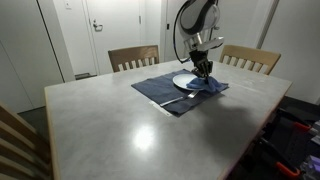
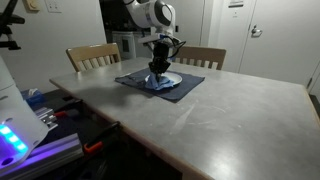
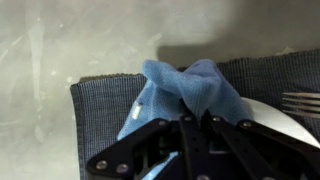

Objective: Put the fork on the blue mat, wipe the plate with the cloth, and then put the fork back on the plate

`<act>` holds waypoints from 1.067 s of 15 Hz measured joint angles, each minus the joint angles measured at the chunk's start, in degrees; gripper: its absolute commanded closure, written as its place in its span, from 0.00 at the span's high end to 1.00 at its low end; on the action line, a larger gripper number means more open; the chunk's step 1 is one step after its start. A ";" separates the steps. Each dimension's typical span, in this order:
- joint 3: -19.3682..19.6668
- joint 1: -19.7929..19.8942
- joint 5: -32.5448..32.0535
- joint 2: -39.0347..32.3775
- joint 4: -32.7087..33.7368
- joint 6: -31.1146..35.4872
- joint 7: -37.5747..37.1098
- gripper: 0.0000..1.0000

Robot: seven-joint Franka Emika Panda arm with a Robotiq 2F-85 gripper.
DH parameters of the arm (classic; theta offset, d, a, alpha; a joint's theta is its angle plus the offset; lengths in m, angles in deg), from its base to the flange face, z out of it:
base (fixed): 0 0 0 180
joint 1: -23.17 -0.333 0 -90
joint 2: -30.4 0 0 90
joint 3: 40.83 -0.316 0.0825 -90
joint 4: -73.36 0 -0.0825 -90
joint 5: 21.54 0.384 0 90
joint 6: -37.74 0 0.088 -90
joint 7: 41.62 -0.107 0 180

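Observation:
My gripper (image 1: pixel 204 70) is shut on the blue cloth (image 3: pixel 185 88) and holds it down on the white plate (image 1: pixel 184 80), which lies on the dark blue mat (image 1: pixel 158 93). The fork (image 1: pixel 176 99) lies on the mat in front of the plate; in the wrist view its tines (image 3: pixel 301 101) show at the right edge. In the wrist view the plate (image 3: pixel 275 118) is mostly hidden under the cloth and my fingers (image 3: pixel 196 122). In an exterior view my gripper (image 2: pixel 157 68) stands over the plate (image 2: pixel 170 78) on the mat (image 2: pixel 185 88).
The mat lies at the far side of a grey table (image 1: pixel 130 130). Two wooden chairs (image 1: pixel 133 57) (image 1: pixel 250 58) stand behind the table. Another chair back (image 1: pixel 15 135) is at the near left. Cables and gear (image 2: pixel 60 115) lie beside the table.

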 measured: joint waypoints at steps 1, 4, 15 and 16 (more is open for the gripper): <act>0.12 0.00 -0.01 -0.22 0.22 0.00 -0.19 0.02; 0.53 0.00 -0.03 -0.93 1.21 0.00 -0.24 0.02; 0.92 -0.04 -1.10 -3.53 4.97 3.90 -1.51 0.02; 1.07 -0.06 -1.64 -3.65 5.30 4.21 -2.06 0.02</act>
